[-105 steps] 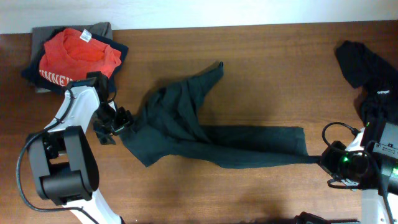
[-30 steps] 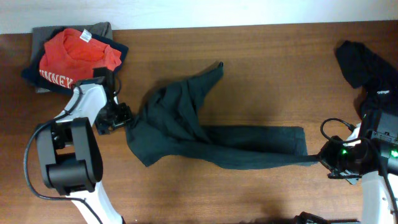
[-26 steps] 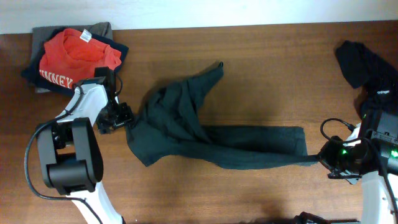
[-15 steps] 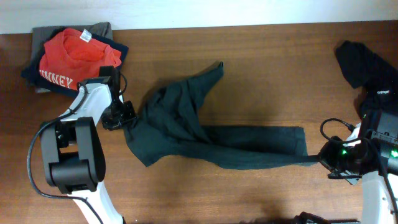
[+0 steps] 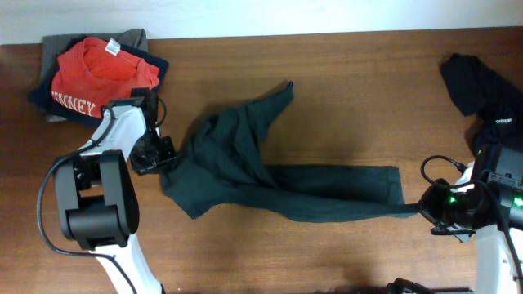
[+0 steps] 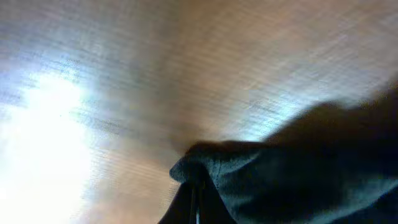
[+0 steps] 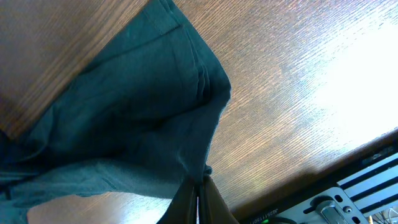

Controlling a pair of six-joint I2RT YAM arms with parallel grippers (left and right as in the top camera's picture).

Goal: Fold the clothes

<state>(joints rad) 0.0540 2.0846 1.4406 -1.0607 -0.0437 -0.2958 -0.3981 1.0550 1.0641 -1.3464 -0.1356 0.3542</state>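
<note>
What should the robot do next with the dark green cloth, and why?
Probably lift both ends slightly and pull them apart. The left gripper and right gripper are each shut on an end of the dark green cloth, which lies bunched, so stretching should flatten it for folding.

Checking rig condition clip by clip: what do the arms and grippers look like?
Left arm: white shells, bulky black cylindrical joints, a black cable looping beside it; left gripper black. Right arm: white link, black housing with a lit green light, a black cable loop above; right gripper dark.
</note>
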